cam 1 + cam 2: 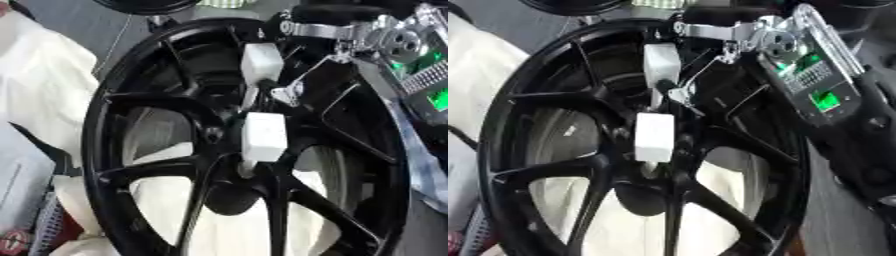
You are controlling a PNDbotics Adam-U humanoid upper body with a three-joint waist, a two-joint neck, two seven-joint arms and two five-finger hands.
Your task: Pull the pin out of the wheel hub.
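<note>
While reaching in from the upper right, right hand (677, 95): dark fingertip by a white block (654, 136) at the black wheel hub (219, 135) centre; grasp indiscernible. Pin not distinguishable. White cloth (48, 85) left of and under the hub.

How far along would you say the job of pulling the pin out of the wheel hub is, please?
Nothing looks finished. The robot hand, the right one with silver metal links and a dark fingertip, reaches into the centre of the black spoked alloy wheel. The pin itself cannot be made out, so extraction apparently remains. The left hand is out of view.
</note>
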